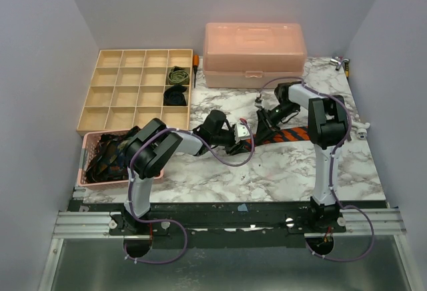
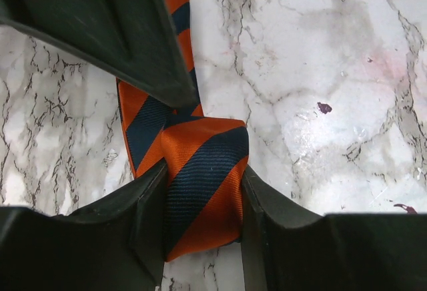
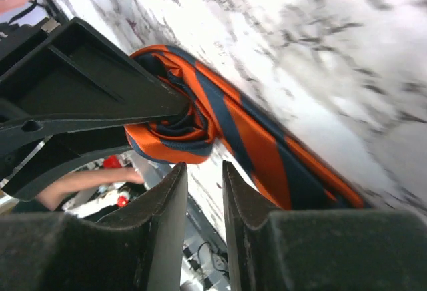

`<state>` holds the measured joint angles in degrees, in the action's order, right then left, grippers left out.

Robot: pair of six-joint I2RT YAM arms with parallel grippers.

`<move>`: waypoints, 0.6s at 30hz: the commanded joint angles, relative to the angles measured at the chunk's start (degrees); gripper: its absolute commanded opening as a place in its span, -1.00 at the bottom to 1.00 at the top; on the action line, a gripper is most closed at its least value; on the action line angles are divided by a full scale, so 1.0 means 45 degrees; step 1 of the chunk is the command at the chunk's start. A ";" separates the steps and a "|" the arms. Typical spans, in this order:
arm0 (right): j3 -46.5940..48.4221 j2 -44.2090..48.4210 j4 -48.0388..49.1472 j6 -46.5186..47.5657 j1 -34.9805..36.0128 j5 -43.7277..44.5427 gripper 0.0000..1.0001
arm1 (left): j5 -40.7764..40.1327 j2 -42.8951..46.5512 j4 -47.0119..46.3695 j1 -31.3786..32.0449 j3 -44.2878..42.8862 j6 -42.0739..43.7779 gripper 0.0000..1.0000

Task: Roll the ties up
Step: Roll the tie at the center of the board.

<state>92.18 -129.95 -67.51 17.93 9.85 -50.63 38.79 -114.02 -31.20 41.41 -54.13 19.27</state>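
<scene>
Left gripper (image 2: pixel 203 194) pinches the rolled end of the orange-and-navy striped tie (image 2: pixel 200 164) from both sides; I see the rest of it lying flat across the marble table (image 2: pixel 320 71). Right gripper (image 3: pixel 204 171) jaws slightly parted, empty, just beside the roll.

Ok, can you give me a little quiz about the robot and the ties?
1. True or false: the tray holds two rolled ties.
2. Which one pinches the striped tie? A: left gripper. B: right gripper.
3. Fill in: the basket of loose ties is coloured ____.
Key: 1 true; 2 A; 3 pink.
</scene>
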 commanded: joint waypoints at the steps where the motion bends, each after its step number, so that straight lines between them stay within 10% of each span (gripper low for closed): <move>1: 0.0505 -0.0046 0.0036 0.0128 -0.0308 0.1380 -0.47 | 0.0574 -0.0522 0.2752 -0.0166 0.0131 0.0621 -0.86; 18: -0.2711 0.0342 0.1685 -0.0569 -0.0309 0.5461 -0.74 | 0.0192 0.1524 0.1226 -0.0457 0.0285 -0.3153 -0.71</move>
<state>85.36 -127.59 -65.28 12.88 8.67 -40.84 43.79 -110.69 -25.85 40.14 -53.32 13.76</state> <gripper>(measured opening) 0.130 0.393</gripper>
